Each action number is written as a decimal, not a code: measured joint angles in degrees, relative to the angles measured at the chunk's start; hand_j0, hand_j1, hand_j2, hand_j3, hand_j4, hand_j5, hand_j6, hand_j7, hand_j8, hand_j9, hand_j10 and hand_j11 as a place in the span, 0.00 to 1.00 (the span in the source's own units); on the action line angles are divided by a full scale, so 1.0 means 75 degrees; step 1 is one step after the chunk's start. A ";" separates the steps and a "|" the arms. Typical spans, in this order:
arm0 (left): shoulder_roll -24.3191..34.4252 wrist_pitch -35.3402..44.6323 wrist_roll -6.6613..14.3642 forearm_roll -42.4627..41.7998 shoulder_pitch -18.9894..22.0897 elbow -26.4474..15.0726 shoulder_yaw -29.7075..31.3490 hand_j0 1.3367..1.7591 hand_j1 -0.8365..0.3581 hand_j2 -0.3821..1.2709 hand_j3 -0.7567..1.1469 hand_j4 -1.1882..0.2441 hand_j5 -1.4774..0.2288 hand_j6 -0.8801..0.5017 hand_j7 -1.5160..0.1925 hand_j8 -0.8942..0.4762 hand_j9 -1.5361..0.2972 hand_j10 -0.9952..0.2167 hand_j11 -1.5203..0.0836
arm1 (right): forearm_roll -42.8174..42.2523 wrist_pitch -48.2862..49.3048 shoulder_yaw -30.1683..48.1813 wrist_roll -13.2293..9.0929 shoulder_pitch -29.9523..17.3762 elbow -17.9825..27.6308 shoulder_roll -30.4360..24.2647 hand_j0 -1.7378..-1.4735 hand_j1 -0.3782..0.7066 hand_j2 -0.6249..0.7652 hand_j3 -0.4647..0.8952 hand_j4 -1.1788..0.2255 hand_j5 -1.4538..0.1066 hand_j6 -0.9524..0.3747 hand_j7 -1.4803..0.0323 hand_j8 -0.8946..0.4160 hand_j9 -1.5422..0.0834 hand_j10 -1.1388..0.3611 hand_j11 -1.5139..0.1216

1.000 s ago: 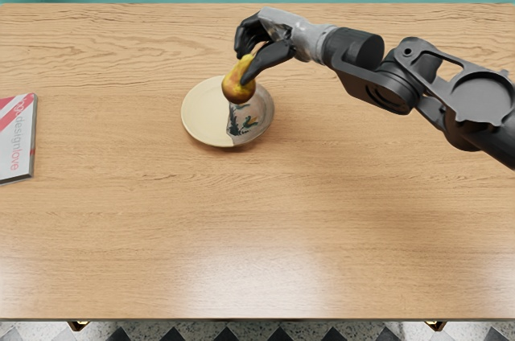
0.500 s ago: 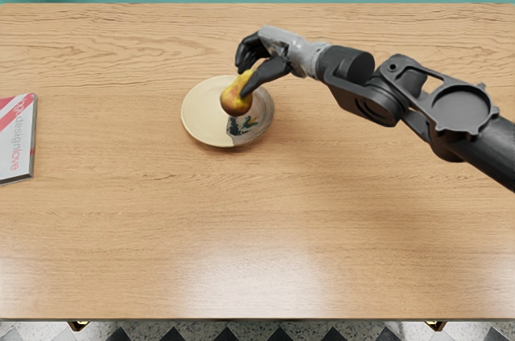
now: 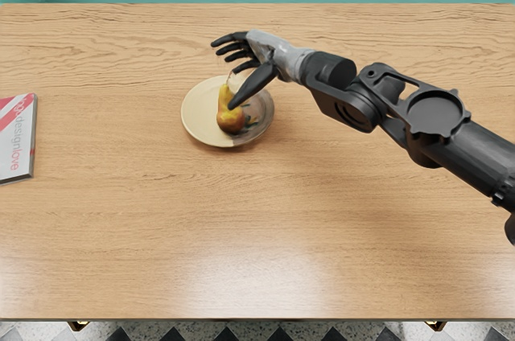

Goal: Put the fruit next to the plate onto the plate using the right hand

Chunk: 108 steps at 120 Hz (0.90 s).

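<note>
A yellow-red pear [image 3: 228, 112] lies on the cream plate [image 3: 197, 116], near the plate's middle. My right hand [image 3: 237, 63] hovers just above and behind it, fingers spread and holding nothing. Its thumb [image 3: 249, 86] points down toward the pear's top, close to it. The right arm [image 3: 402, 112] reaches in from the right edge. The left arm is out of view.
A red and white book [image 3: 16, 136] lies at the table's left edge. The wooden table [image 3: 257, 228] stretches wide in front of the plate, and a teal wall runs behind its far edge.
The right hand lowered the pear onto the plate, then spread its fingers and let go. The pear now rests on the plate, lower and slightly left of where it hung.
</note>
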 joint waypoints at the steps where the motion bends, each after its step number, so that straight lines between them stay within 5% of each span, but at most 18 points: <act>1: 0.0000 0.0000 0.0000 0.0000 0.0000 0.0000 0.0000 0.76 0.99 0.23 0.40 0.83 0.87 0.64 0.89 0.65 0.84 0.82 0.95 | 0.0002 -0.0002 0.0002 -0.0001 0.0001 0.0000 0.0000 0.30 0.28 0.54 0.34 0.64 0.70 0.53 0.74 0.53 0.72 0.53 0.70; 26: 0.0000 0.0000 -0.0001 0.0002 0.0000 0.0000 0.0000 0.76 0.99 0.23 0.40 0.83 0.87 0.64 0.89 0.65 0.84 0.82 0.95 | 0.0362 -0.0003 0.0030 -0.0014 -0.0046 0.0581 -0.0629 0.30 0.14 0.48 0.34 0.75 0.83 0.64 0.87 0.61 0.85 0.66 0.83; 74: 0.0000 0.0000 0.0000 -0.0002 0.0000 0.0000 -0.0003 0.76 0.99 0.23 0.40 0.83 0.87 0.64 0.89 0.65 0.84 0.82 0.95 | 0.1365 0.1440 0.0037 0.0092 -0.0988 0.3598 -0.4011 0.30 0.07 0.45 0.34 0.81 0.89 0.68 0.94 0.65 0.91 0.73 0.89; 88: 0.0000 -0.0004 0.0000 0.0003 -0.0051 -0.0048 -0.0014 0.76 0.99 0.23 0.40 0.83 0.87 0.64 0.89 0.65 0.84 0.82 0.95 | 0.1832 0.2269 0.0038 0.0325 -0.1128 0.3929 -0.4716 0.30 0.07 0.45 0.34 0.81 0.90 0.69 0.95 0.65 0.92 0.73 0.89; 108: 0.0000 -0.0052 -0.0002 0.0005 -0.0047 -0.0113 -0.0015 0.76 0.99 0.23 0.40 0.83 0.87 0.64 0.89 0.65 0.84 0.82 0.95 | 0.2071 0.2645 0.0036 0.0343 -0.1182 0.4042 -0.4804 0.30 0.06 0.45 0.34 0.81 0.90 0.69 0.95 0.66 0.92 0.74 0.90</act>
